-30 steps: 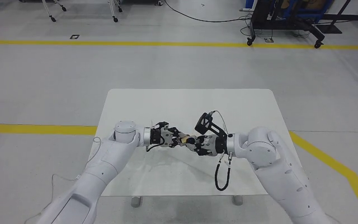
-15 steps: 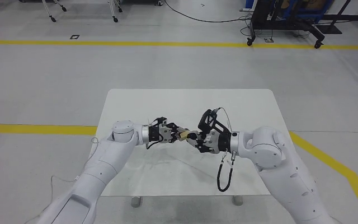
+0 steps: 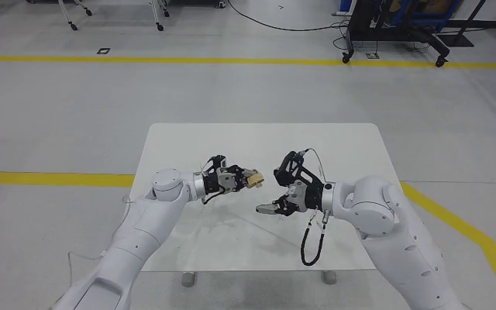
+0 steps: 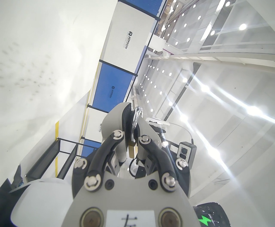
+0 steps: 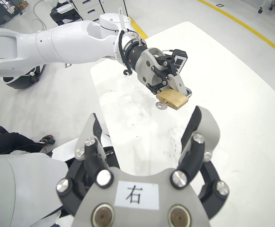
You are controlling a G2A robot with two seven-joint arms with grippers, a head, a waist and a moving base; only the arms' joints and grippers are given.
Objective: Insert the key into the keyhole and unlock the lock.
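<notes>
- While it hangs above the white worktop (image 3: 341, 151), the brass lock (image 5: 173, 99) is pinched at its shackle end by the left end effector (image 5: 175, 85).
- Seated in the keyhole at the lock's far end, the key (image 5: 161, 105) shows its round silver head sticking out.
- Near the lock but apart from it, the right end effector (image 5: 146, 117) hovers over the worktop with its fingers spread wide.

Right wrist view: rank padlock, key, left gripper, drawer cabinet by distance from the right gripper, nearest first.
From the right gripper:
1. key and padlock, straight ahead, joined; too close to call.
2. left gripper, just behind, clamped on the padlock.
3. drawer cabinet, far off across the floor.
</notes>
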